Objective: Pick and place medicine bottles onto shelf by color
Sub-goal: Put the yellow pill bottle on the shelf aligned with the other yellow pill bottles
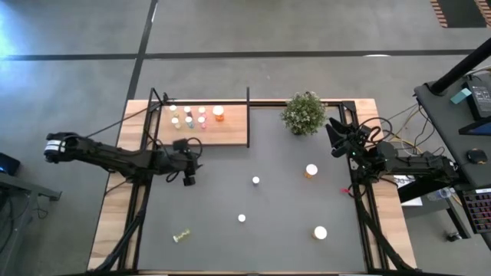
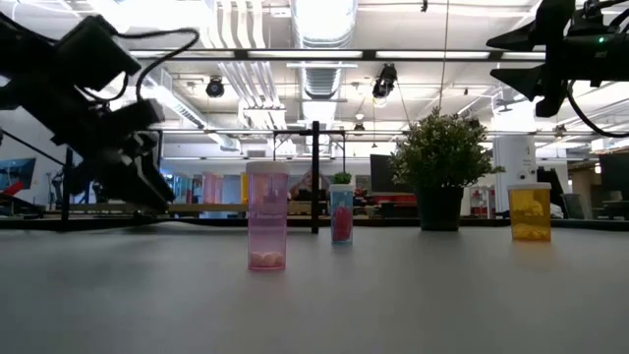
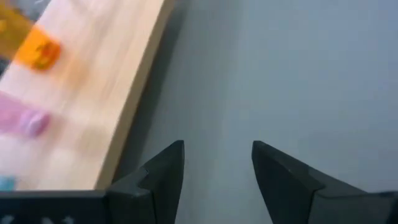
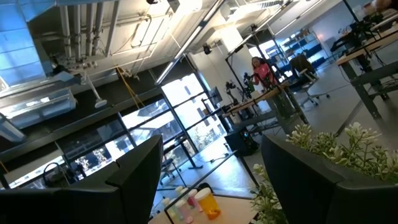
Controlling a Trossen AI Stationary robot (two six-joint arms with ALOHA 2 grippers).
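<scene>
The light-wood shelf (image 1: 222, 132) stands at the table's far left and carries several small white-capped bottles (image 1: 189, 116). The left wrist view shows its board (image 3: 93, 93) with an orange bottle (image 3: 38, 50) and a pink one (image 3: 25, 119). My left gripper (image 1: 190, 170) (image 3: 217, 146) hovers open just near of the shelf's front edge, with only bare table between its fingers. Loose bottles stand on the table: a pink one (image 2: 266, 228), a smaller one (image 2: 341, 213), an orange one (image 1: 311, 171) (image 2: 531, 211) and one (image 1: 320, 232) near the right edge. A yellow-green one (image 1: 181, 237) lies on its side. My right gripper (image 1: 335, 132) (image 4: 211, 142) waits open at the far right, raised.
A bushy potted plant (image 1: 304, 113) (image 2: 442, 167) stands at the far edge, right of the shelf and close to my right gripper. Black frame posts (image 1: 248, 100) rise at the shelf's corners. Bare dark tabletop (image 1: 284, 207) lies between the loose bottles.
</scene>
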